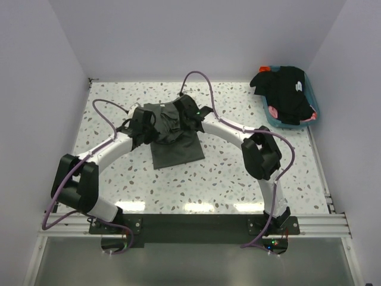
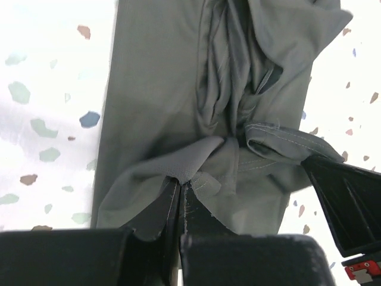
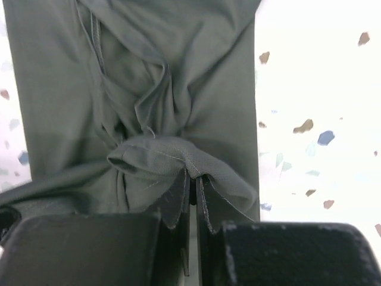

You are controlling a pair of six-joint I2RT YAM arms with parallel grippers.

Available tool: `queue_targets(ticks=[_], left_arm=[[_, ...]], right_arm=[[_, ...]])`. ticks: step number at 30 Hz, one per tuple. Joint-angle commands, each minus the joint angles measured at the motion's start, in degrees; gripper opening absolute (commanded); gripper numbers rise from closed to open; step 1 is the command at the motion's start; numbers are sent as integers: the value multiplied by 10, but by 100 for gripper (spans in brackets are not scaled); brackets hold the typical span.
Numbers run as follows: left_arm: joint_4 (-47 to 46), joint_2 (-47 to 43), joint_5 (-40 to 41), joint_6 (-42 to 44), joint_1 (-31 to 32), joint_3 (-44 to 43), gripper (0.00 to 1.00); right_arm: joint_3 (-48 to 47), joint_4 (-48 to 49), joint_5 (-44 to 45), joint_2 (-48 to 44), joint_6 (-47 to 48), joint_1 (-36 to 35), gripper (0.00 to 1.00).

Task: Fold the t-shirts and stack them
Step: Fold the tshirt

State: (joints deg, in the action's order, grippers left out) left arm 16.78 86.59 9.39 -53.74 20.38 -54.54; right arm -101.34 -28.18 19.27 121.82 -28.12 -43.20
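- At the left gripper point(image 2: 180, 192): pressed together on a bunched hem of the olive-grey t-shirt point(image 2: 155, 89) — cloth nipped tight.
- At the right gripper point(image 3: 193, 179): likewise closed, pinching a rolled, stitched edge of the same shirt.
- Lies in the middle of the table point(image 1: 238, 179), far end lifted and crumpled between both grippers, near end flat.
- Heaped in the teal tub point(image 1: 266, 110) at the far right corner — black t-shirts point(image 1: 286, 89).

Olive-grey shirt point(image 1: 175, 149), plain; black shirt point(image 1: 286, 92), small white mark; tub point(image 1: 314, 112), teal; bench point(image 1: 226, 173), white, speckled grey, brown and blue.
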Motion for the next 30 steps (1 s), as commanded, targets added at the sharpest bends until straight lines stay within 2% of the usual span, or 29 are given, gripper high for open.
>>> queue_targets(ticks=[1,7,14,16,17,18,20,21,22,23,25,30], left_arm=[[-51,-22,-25,0,0,49,0],[-64,-10,-35,-2,0,61,0],[-49,23,-24,3,-9,0,0],[-50,38,-30,-1,-20,-8,0],[-60,42,-37,1,-25,-13,7],[-66,45,-43,2,-37,-13,16],[-86,47,-52,8,-48,-6,35],[-93,44,-55,10,-59,0,54],[-99,40,-58,13,-64,6,61],[-107,27,-60,15,-67,18,76],[-112,12,-56,22,-75,29,81],[-106,-27,-58,25,-76,66,80]], right_arm=[[42,23,-18,-42,9,-7,0],[51,38,-34,-27,5,-6,0],[5,33,-48,6,16,14,0],[-12,40,-60,15,18,25,6],[-19,40,-65,20,20,29,11],[-31,39,-79,27,23,36,23],[-34,38,-87,27,28,42,39],[-33,40,-87,23,34,42,51],[-21,42,-85,11,37,42,56],[-12,46,-84,2,39,42,61],[15,48,-76,-23,41,42,68],[89,68,-76,-76,33,42,68]])
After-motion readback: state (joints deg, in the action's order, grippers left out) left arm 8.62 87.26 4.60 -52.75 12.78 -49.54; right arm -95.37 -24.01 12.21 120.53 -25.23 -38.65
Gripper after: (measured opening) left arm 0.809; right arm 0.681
